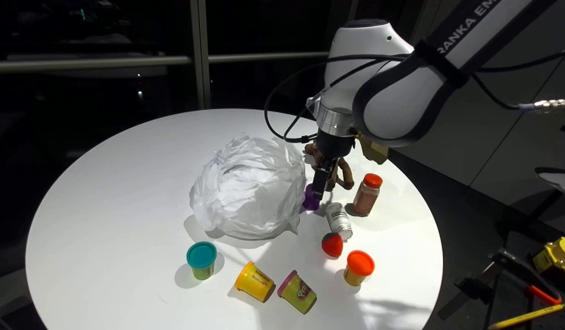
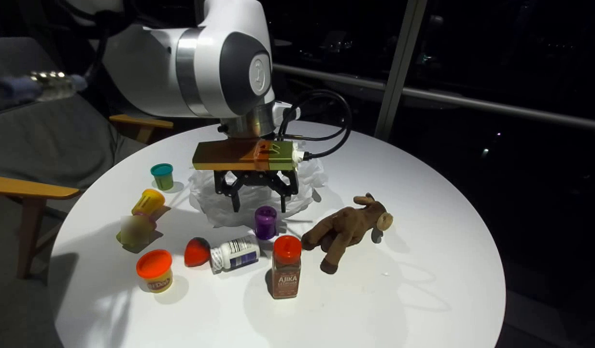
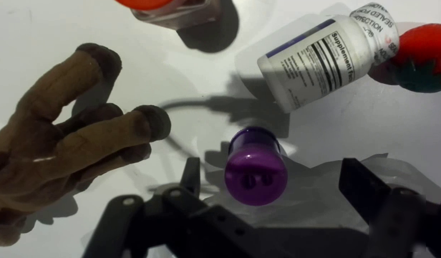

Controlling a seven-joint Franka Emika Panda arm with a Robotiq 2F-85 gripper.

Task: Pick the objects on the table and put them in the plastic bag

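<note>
Nine objects left on round white surface, incl. purple cup beside crumpled plastic bag; none visibly bagged, so prob. barely begun. End effector nr cup, jaws apart, empty.

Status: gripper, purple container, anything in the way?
Gripper open, nothing held. Purple container upright on table, not bagged yet. Bag close beside it, might snag.

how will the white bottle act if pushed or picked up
The white bottle may roll if pushed crosswise, being round and lying down. Its smooth sides could slip. A printed seal wraps one end, so it may be full and heavy.
</note>
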